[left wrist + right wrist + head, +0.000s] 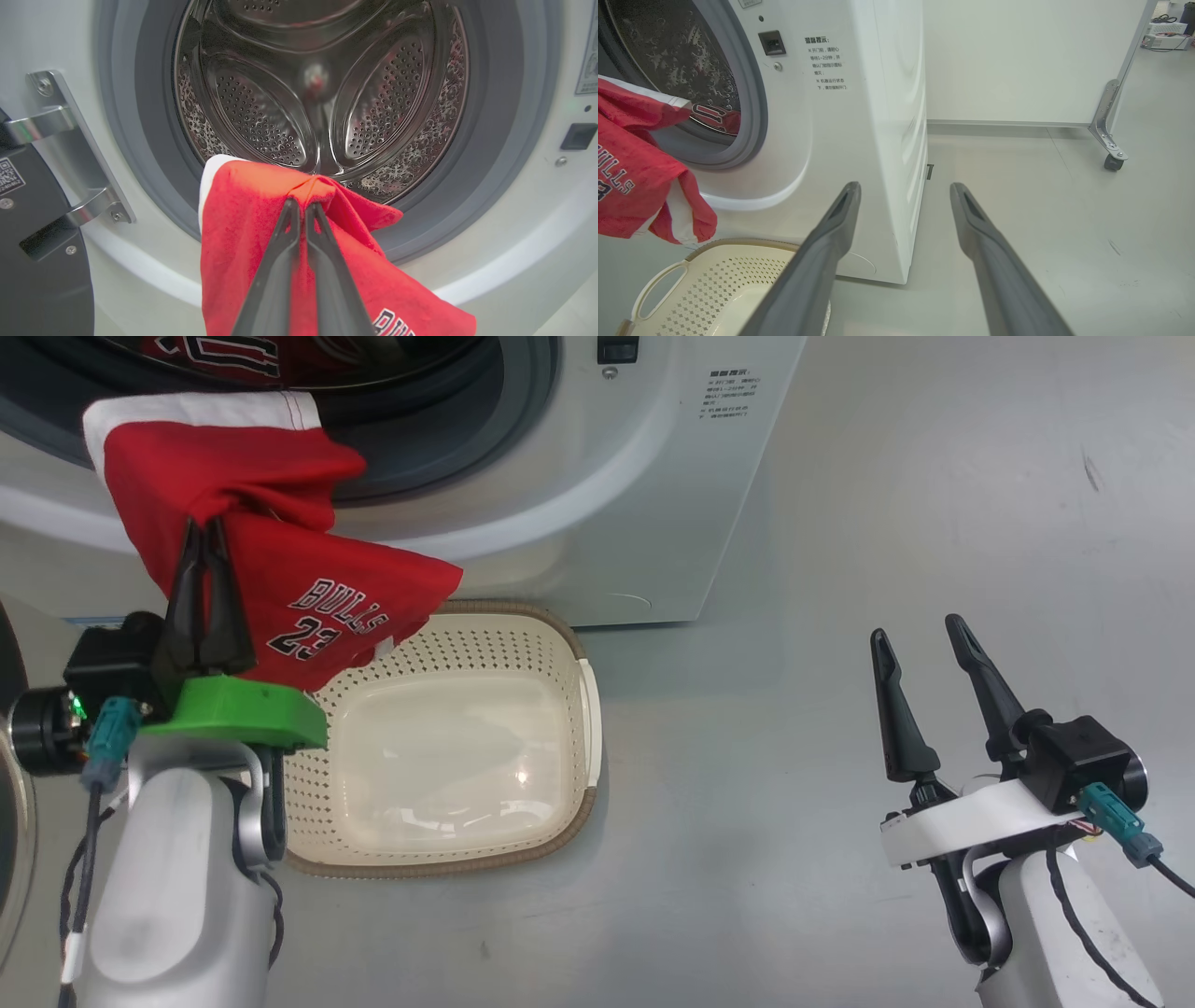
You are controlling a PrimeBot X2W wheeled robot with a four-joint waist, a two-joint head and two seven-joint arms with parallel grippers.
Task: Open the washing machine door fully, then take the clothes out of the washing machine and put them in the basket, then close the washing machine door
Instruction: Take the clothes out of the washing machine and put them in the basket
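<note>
My left gripper point(205, 527) is shut on a red "BULLS 23" jersey point(345, 588), pinching a bunched fold of it just outside the washing machine point(653, 476) opening. The jersey hangs down over the far left corner of the cream basket point(583, 728). In the left wrist view the closed fingertips point(301, 203) hold the red cloth point(243, 242) in front of the steel drum point(322, 93). More red clothes point(280, 359) lie inside the drum. The washing machine door point(42, 270) stands open at the left. My right gripper point(915, 627) is open and holds nothing, low to the right over the floor.
The basket point(738, 280) stands on the grey floor right against the machine's front. A white partition on a caster foot point(1111, 161) stands behind and to the right of the machine. The door's metal hinge point(70, 140) sits left of the opening.
</note>
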